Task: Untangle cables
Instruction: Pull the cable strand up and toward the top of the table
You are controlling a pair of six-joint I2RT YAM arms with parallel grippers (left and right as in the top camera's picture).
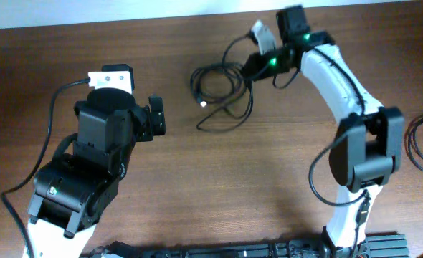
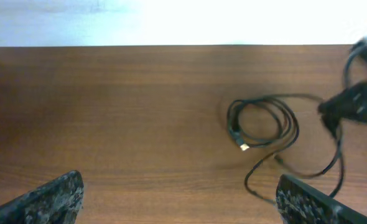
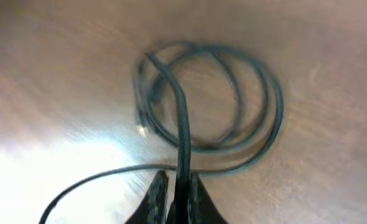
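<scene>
The table (image 1: 254, 179) is bare wood, and our work sits on its far half. Our right arm (image 1: 333, 79) reaches forward and leftward from its base at the near edge. The elbow is bent and the wrist is tipped down, so the fingers meet the cord from above. Our left arm (image 1: 89, 165) is folded over its own base with the wrist tipped partly down, pointing forward to the left of the tangle. We judge it waits there to keep out of the pull yet be ready to pin a loop.

The cables (image 3: 184, 124) lie between the two arms, nearer the right one. They form a flat coil of several turns with a looser tail sweeping toward us. One strand crosses the coil and runs straight into the right gripper (image 3: 178, 186), whose fingers are pressed together on it. We take this hold on a single strand as the way to draw it out without dragging the whole coil.

The left gripper (image 2: 180, 180) stands wide apart, holding nothing, well short of the coil. A plug (image 2: 243, 147) lies free at the coil's left side.
</scene>
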